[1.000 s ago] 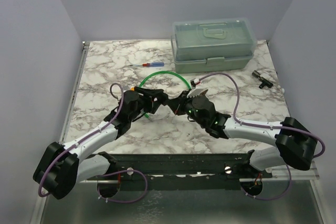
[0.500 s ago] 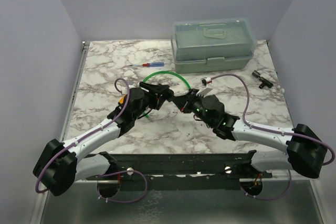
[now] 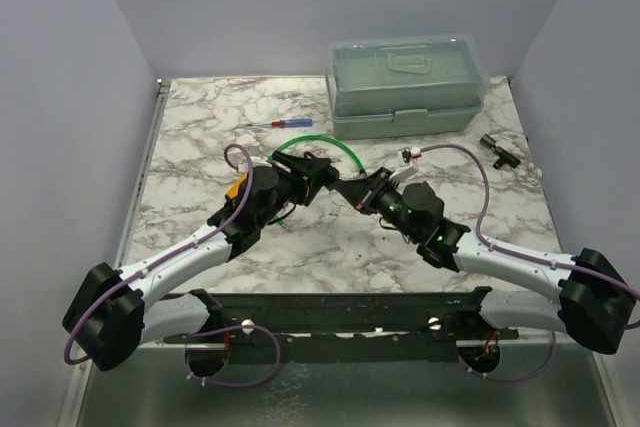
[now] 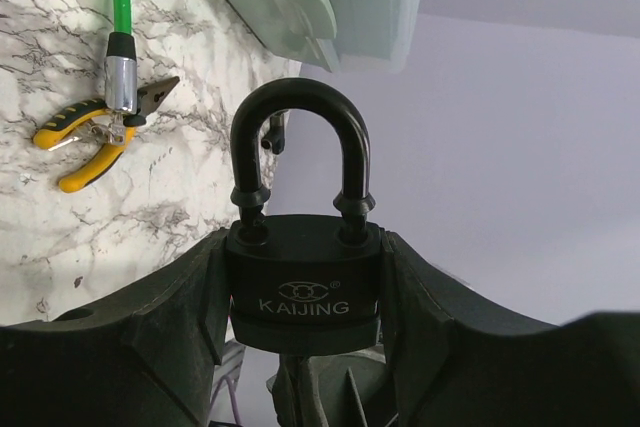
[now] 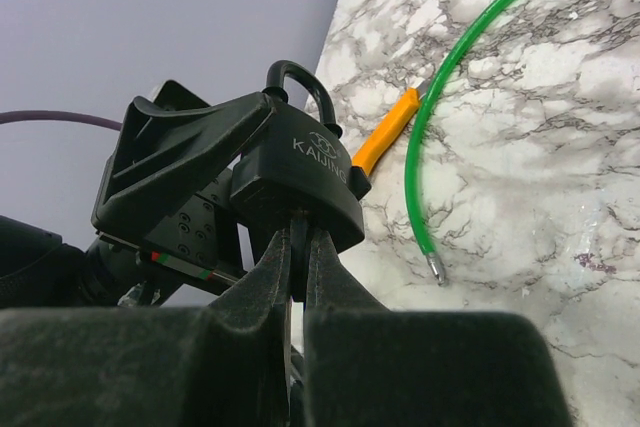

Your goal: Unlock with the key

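Mostly hidden, key [image 5: 298, 262] pinched by right gripper [image 5: 300, 229] beneath padlock [image 5: 300, 172]

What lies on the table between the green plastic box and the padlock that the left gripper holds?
A green cable arcs across that stretch, between the green plastic box and the padlock. The top external view shows it best.

The left claw [image 3: 318, 175] and right claw [image 3: 351, 190] have edged together toward the green box [image 3: 405, 87].
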Controlling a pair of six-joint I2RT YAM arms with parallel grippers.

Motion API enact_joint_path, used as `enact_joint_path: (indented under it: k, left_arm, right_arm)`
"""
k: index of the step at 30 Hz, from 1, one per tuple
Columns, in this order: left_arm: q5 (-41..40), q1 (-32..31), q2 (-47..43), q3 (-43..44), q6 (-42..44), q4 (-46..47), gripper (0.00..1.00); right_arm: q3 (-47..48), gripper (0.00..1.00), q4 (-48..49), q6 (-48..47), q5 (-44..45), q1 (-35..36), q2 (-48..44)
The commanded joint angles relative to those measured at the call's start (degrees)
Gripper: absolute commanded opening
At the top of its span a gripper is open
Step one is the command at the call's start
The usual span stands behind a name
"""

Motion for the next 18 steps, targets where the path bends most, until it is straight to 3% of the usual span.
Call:
enact_joint_path:
  k: [1, 9, 15, 18]
  left_arm:
    - [14.6, -5.9, -1.3, 2.7, 2.6, 8.0, 0.00]
    - [13.2, -6.2, -3.3, 0.2, 4.7, 11.6, 0.00]
    - [9.9, -6.2, -5.8, -2.6, 5.0, 11.0, 0.00]
    - [8.0, -6.1, -7.1, -3.4, 4.7, 8.7, 0.00]
  right_arm:
    - [-0.4, 0.00, 6.9, 4.4, -4.1, -0.5, 0.1]
    - [-3.0, 0.00, 11.1, 11.4, -12.3, -3.3, -0.7]
    - [-1.1, 0.01, 1.0, 6.0, -12.3, -3.5, -2.5]
    - [-0.3, 0.12, -3.8, 1.6, -13.6, -3.5, -4.0]
